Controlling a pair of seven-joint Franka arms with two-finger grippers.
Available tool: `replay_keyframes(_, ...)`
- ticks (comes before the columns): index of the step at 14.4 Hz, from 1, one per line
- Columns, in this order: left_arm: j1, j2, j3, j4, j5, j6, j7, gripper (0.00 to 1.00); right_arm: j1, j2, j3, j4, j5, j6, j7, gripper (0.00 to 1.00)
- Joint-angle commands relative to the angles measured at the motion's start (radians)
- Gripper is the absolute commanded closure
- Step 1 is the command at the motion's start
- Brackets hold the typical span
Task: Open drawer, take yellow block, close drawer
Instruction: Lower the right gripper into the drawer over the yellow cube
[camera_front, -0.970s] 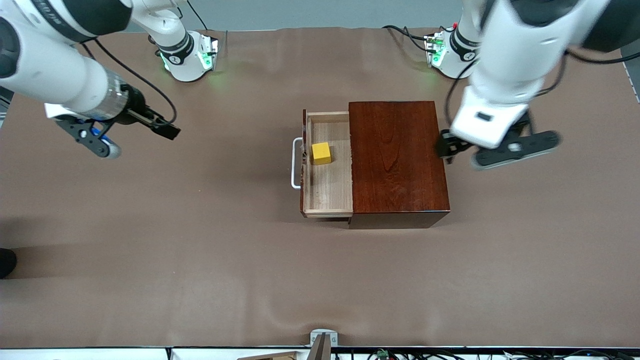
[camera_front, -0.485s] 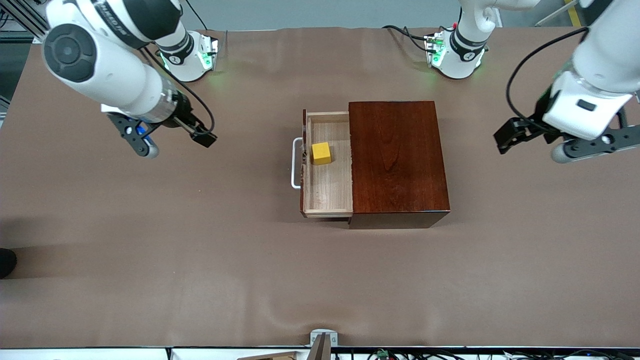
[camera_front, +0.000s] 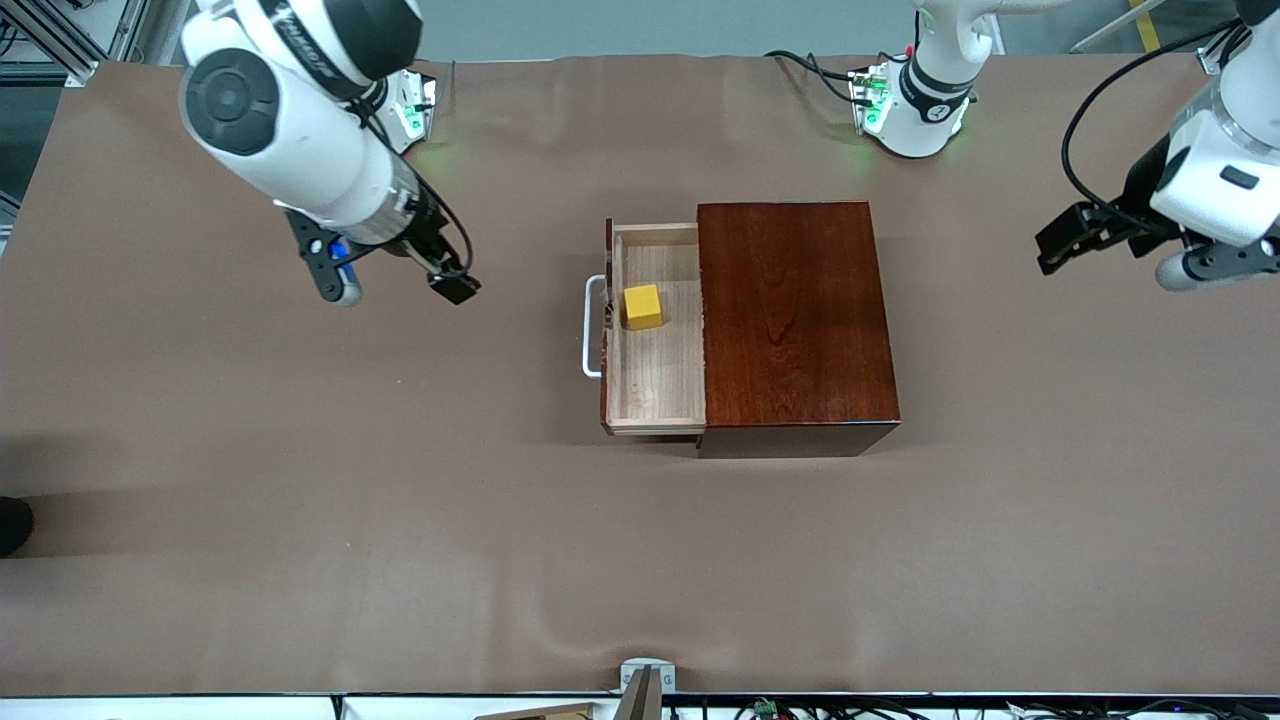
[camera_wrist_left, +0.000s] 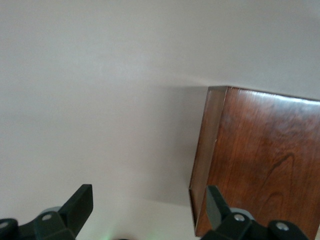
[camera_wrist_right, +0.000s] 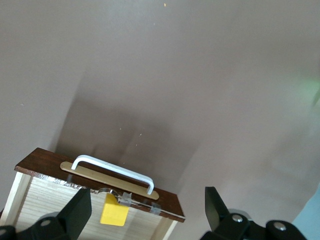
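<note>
Drawer (camera_front: 655, 330): one, open | yellow block (camera_front: 642, 306): one, inside | left gripper (camera_front: 1110, 245), right gripper (camera_front: 395, 285): jaws released, empty

The front view looks steeply down from high across the table (camera_front: 300, 560), facing the two arm bases along its top edge, and takes in nearly the whole tabletop from well off. The left wrist view looks down from above the left arm's end of the table, close, past its own spread fingertips (camera_wrist_left: 80, 202) at bare cloth and one corner of the box (camera_wrist_left: 260, 160). The right wrist view looks down from the right arm's end, fingers (camera_wrist_right: 77, 212) wide, toward the drawer (camera_wrist_right: 95, 200) front with its handle (camera_wrist_right: 112, 172) and the yellow block (camera_wrist_right: 114, 216). All three views share the box and drawer unit; the wrist views see it from its two ends.
</note>
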Motion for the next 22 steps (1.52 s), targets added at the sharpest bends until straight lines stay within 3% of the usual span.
replay_keyframes(1, 0.020, -0.076, -0.008, -0.092, -0.017, 0.027, 0.048, 0.00, 0.046, 0.015, -0.011, -0.002, 0.005, 0.020, 0.129, 0.00)
replay_keyframes(4, 0.045, -0.073, -0.007, -0.092, -0.016, 0.021, 0.072, 0.00, 0.071, 0.022, -0.010, -0.002, 0.011, 0.026, 0.186, 0.00)
replay_keyframes(8, 0.098, -0.068, -0.007, -0.089, -0.017, 0.021, 0.178, 0.00, 0.160, 0.090, -0.011, -0.002, 0.002, 0.138, 0.353, 0.00)
replay_keyframes(17, 0.098, -0.067, -0.005, -0.088, -0.017, 0.009, 0.177, 0.00, 0.247, 0.190, -0.013, 0.000, -0.002, 0.281, 0.513, 0.00)
replay_keyframes(22, 0.105, -0.068, -0.007, -0.085, -0.017, 0.006, 0.177, 0.00, 0.298, 0.262, -0.013, 0.007, -0.053, 0.359, 0.628, 0.00)
